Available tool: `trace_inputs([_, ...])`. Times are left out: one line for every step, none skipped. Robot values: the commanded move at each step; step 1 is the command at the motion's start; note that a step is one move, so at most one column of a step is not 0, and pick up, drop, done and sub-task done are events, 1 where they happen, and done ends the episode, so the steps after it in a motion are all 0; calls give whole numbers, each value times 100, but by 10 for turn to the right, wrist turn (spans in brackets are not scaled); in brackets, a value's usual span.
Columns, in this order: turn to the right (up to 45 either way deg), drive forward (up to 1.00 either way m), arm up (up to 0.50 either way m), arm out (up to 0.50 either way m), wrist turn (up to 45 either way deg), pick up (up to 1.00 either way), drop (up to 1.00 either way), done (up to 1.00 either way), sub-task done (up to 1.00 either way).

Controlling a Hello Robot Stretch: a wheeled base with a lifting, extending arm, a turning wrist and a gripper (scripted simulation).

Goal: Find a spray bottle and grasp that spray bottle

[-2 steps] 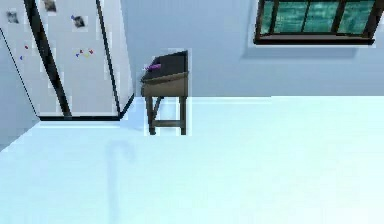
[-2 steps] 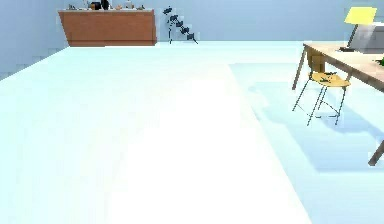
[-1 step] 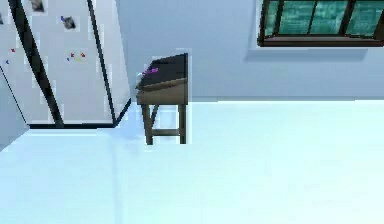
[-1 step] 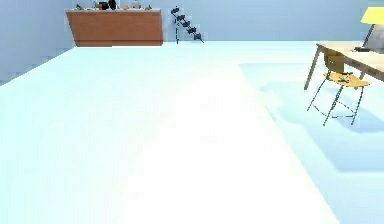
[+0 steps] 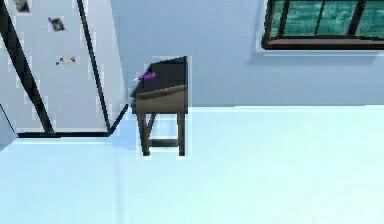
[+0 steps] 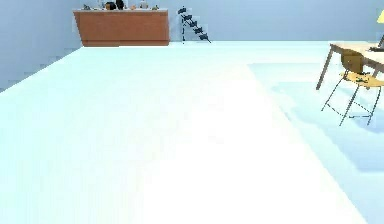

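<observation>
A small dark wooden side table (image 5: 163, 105) stands against the pale wall in the forward view, left of the middle. A small purple thing (image 5: 148, 75) lies on its top near the left edge; its shape is too small to name. In the arm side view a long low wooden cabinet (image 6: 121, 27) stands at the far wall, with several small dark and pale things (image 6: 118, 6) on its top, too small to make out.
A white fridge-like unit (image 5: 55, 65) with black edges stands at the forward view's left. A dark-framed window (image 5: 325, 25) is high on the right. In the arm side view: a black rack (image 6: 195, 25) by the cabinet, a wooden table (image 6: 362, 55) and a yellow chair (image 6: 355, 85) at right, wide pale floor between.
</observation>
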Motion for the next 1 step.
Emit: trace_inputs([150, 0, 0, 0, 0, 0, 0, 0, 0])
